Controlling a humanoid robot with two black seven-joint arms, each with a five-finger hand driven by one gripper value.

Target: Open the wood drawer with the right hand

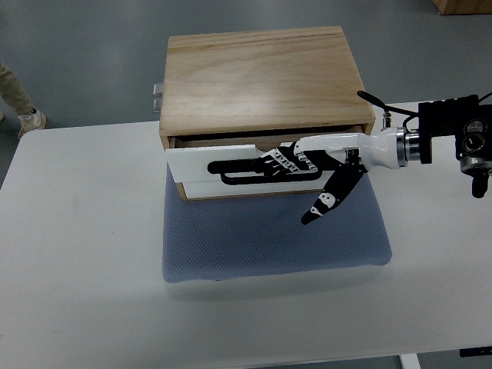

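Hooking the drawer handle, the right hand's fingers are straight and open.

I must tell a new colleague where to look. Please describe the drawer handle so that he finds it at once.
On the white table stands a light wooden box on a blue-grey mat. Its white drawer front faces the camera, slightly pulled out. The black bar handle runs across it, under the robot hand.

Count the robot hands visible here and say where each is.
1: the right hand, reaching in from the right edge, fingers hooked on the drawer handle. No left hand shows.
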